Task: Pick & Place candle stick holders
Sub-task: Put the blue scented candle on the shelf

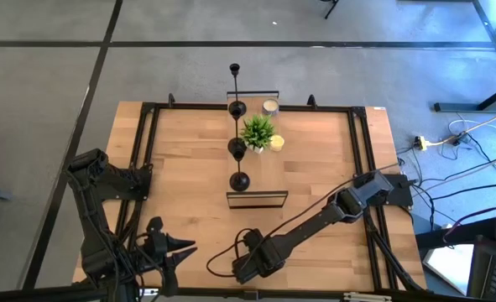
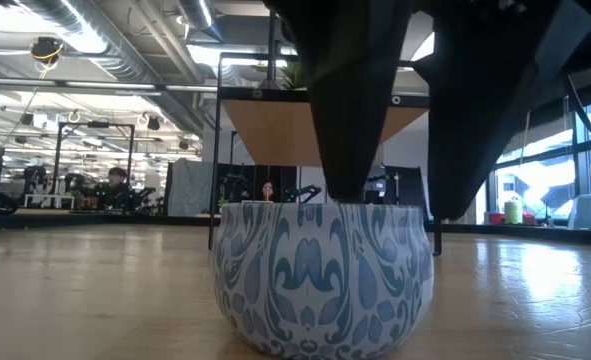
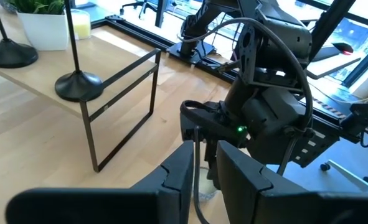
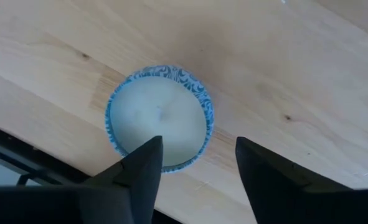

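Three black candle stick holders point(image 1: 237, 109) point(image 1: 237, 147) point(image 1: 240, 180) stand in a row by their round bases on a raised wooden shelf point(image 1: 256, 199) at mid-table. Two of the bases show in the left wrist view point(image 3: 78, 84) point(image 3: 9, 55). My right gripper point(image 1: 246, 270) is open near the table's front edge and points down over a blue-and-white patterned cup with white wax point(image 4: 159, 121) point(image 2: 323, 275). One finger stands over the cup's rim and the other outside it; I cannot tell whether they touch. My left gripper point(image 1: 179, 253) waits at the front left, open by a narrow gap and empty.
A green potted plant point(image 1: 258, 132), a white candle point(image 1: 270, 106) and a yellow candle point(image 1: 277, 143) stand on the shelf beside the holders. The shelf's black frame legs point(image 3: 152, 87) stand on the table. The table has a black rail frame point(image 1: 361, 168). Bare wood lies left and right of the shelf.
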